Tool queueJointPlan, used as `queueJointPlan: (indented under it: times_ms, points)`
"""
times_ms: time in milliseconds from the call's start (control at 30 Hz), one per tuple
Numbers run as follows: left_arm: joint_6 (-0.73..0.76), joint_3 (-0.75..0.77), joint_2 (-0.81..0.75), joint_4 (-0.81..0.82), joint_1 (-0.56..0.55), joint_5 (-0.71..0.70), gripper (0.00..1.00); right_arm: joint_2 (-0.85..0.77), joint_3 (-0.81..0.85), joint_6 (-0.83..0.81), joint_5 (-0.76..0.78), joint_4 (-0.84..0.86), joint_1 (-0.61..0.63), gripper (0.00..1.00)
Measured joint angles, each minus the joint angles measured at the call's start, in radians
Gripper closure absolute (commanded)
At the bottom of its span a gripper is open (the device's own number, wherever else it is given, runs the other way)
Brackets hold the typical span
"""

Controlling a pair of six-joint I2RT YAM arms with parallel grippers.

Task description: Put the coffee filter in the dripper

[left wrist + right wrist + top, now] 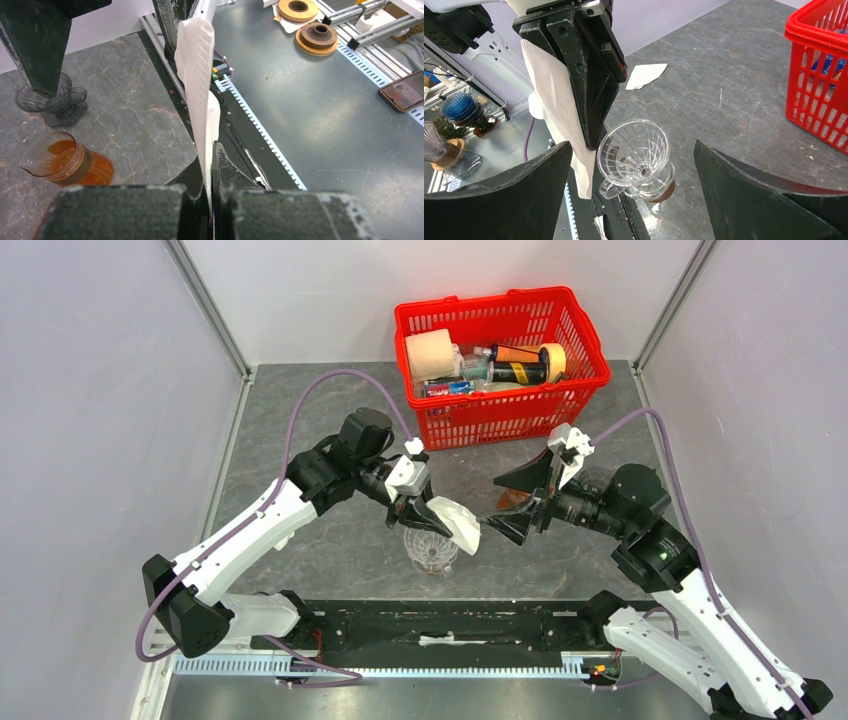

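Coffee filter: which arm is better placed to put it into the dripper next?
Left. The left fingers are shut on the coffee filter, which is held well above the dripper. The right fingers stand open and empty, so that arm would first have to take the filter.

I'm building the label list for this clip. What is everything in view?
dripper: one, clear glass, table between the arms
coffee filter: one, white, clamped well above the dripper
spare paper: one, white, flat on the table
smoky cup: one, dark grey, near the right pincer
tumbler: one, orange-brown liquid, beside the smoky cup
basket: one, red, table's far side; holds a cream roll, yellow tape, bottles
phone: one, dark, off the table's edge
left pincer: black, shut on the coffee filter
right pincer: black, open, empty
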Motion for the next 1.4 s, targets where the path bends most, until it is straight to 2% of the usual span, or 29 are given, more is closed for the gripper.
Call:
queueJointPlan:
  times_ms: [533, 1000, 1400]
  points:
    - [0.000, 0.000, 0.000, 0.000, 0.000, 0.001, 0.98, 0.054, 0.008, 0.001, -0.026, -0.001, 0.000, 0.01]
    - [0.000, 0.000, 0.000, 0.000, 0.000, 0.002, 0.98, 0.053, 0.010, 0.000, 0.054, -0.031, 0.000, 0.04]
    - [0.000, 0.000, 0.000, 0.000, 0.000, 0.002, 0.98, 0.121, 0.016, 0.014, -0.100, -0.010, 0.000, 0.04]
